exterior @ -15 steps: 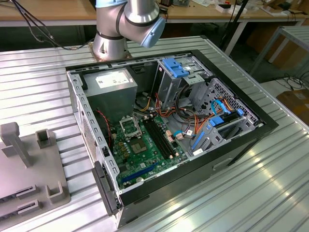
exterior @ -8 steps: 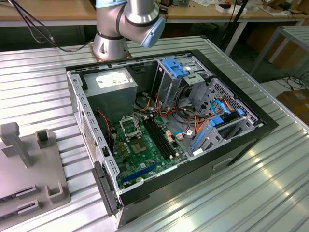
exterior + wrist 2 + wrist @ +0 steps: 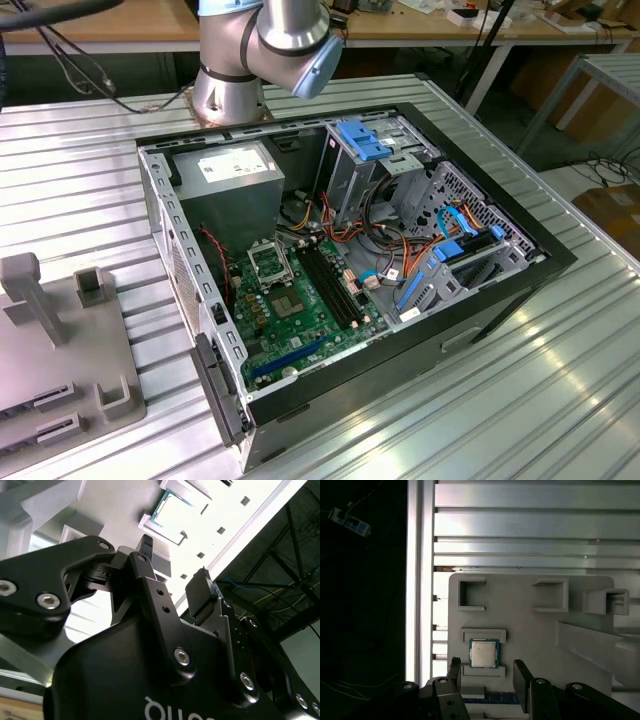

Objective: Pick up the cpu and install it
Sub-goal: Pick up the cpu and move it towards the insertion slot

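The cpu is a small square chip with a silver top and a greenish rim. It lies flat on a grey fixture plate, held between two low grey bars. In the second wrist view the cpu shows beyond the fingertips. My gripper hovers over the plate just beside the chip, open, with nothing between its black fingers. In the second wrist view the gripper also stands open. The silver socket frame sits on the green motherboard inside the open computer case.
The open case holds cables, blue drive brackets and a power supply. The grey fixture plate with upright posts lies at the exterior view's left on the ribbed metal table. The arm's base stands behind the case.
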Robot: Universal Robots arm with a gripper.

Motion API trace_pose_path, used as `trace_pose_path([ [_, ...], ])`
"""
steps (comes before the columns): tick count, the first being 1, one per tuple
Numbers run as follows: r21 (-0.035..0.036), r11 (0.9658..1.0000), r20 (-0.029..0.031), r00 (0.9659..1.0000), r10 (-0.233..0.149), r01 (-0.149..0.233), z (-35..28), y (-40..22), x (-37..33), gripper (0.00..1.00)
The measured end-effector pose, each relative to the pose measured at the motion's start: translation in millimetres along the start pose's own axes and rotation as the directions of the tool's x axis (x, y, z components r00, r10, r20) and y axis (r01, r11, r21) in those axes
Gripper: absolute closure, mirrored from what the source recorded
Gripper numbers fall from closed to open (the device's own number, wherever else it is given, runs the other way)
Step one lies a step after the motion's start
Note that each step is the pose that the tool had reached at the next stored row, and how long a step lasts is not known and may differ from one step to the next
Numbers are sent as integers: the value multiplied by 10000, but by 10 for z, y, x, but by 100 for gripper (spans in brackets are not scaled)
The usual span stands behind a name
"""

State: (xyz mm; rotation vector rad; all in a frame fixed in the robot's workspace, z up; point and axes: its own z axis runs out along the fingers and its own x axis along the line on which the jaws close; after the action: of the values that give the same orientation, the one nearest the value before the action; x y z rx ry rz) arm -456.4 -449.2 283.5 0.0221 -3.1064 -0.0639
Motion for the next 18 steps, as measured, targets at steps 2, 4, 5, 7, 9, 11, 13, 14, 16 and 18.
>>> trace_pose_path([
  [2, 0, 10000, 0, 10000, 1, -1, 41, -14, 1, 46],
  [4, -1, 10000, 1, 10000, 1, -1, 80, -26, 0, 46],
  [5, -1, 10000, 1, 10000, 1, -1, 111, -35, 0, 46],
  [7, -1, 10000, 0, 10000, 1, -1, 197, -58, -2, 46],
  [9, 0, 10000, 1, 10000, 2, -2, 227, -64, -2, 46],
  [11, 2, 10000, -2, 10000, 2, -2, 228, -65, -2, 46],
  [13, 0, 10000, 0, 10000, 1, -1, 232, -65, -3, 46],
  [14, -1, 10000, 0, 10000, 1, -1, 232, -65, -3, 46],
  [16, 0, 10000, 0, 10000, 1, -1, 233, -65, -3, 46],
  [18, 0, 10000, 0, 10000, 1, -1, 233, -65, -3, 46],
])
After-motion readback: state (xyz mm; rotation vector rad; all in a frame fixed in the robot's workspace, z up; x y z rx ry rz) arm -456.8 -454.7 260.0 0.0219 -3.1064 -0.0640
